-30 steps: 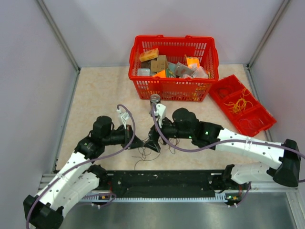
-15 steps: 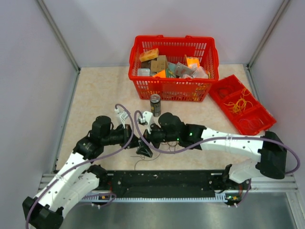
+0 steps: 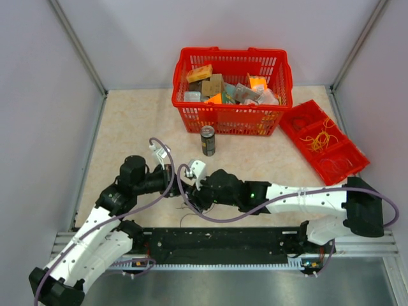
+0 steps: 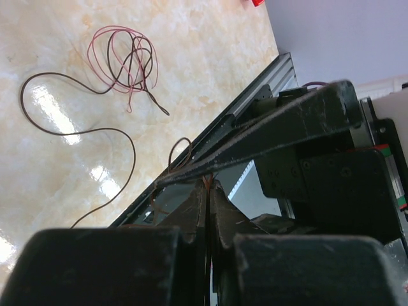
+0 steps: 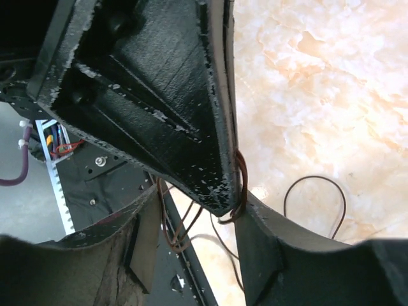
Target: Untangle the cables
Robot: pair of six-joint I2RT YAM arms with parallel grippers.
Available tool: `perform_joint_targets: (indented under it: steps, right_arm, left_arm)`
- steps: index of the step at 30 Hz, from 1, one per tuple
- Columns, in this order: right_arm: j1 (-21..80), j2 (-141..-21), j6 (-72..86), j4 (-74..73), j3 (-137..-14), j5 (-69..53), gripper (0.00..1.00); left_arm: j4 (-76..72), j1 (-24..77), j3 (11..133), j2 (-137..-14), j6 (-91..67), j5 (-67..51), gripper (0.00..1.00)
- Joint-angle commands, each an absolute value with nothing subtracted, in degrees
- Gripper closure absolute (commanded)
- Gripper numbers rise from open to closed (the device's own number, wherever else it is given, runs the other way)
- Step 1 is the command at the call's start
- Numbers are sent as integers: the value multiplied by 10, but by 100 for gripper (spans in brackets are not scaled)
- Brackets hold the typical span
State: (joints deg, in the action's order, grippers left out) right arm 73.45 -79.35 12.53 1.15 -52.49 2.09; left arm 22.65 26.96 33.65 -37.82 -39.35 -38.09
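Since the earlier frame, the right arm (image 3: 299, 197) has swung left toward the near edge of the desk (image 3: 134, 127), uncovering the can (image 3: 208, 140). The right gripper (image 5: 199, 204) jaws stand part open, straddling the left gripper (image 4: 207, 185) tip. The left gripper jaws are pressed together, pinching thin brown cables (image 5: 241, 178) that loop round the tip. More cables lie loose on the desk: a pink-and-dark coil beside one long dark strand.
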Motion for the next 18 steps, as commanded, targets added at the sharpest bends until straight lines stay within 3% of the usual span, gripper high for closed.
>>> perform_joint_targets:
  steps: [1,3,6,9,11,14,15,18]
  right_arm:
    - [765,-766,144,54,-520,108,56]
    - [770,-757,155,64,-509,120,67]
    - [769,-735,191,89,-482,141,100]
    - [769,-705,223,133,-441,148,100]
    - [769,-688,246,157,-406,155,100]
    - [768,-674,264,176,-383,163,100]
    - [769,-674,267,176,-379,160,100]
    - [768,-672,277,178,-370,153,100]
  left_arm:
    - [195,272,347,-364,-421,-375,100]
    - [189,272,345,-359,-427,-374,100]
    - [193,272,345,-352,-428,-377,100]
    - [199,272,344,-345,-426,-382,96]
    - [204,272,345,-335,-420,-382,72]
    - [204,271,344,-321,-417,-381,55]
    - [204,272,343,-316,-417,-378,45]
    - [209,271,342,-308,-419,-358,6]
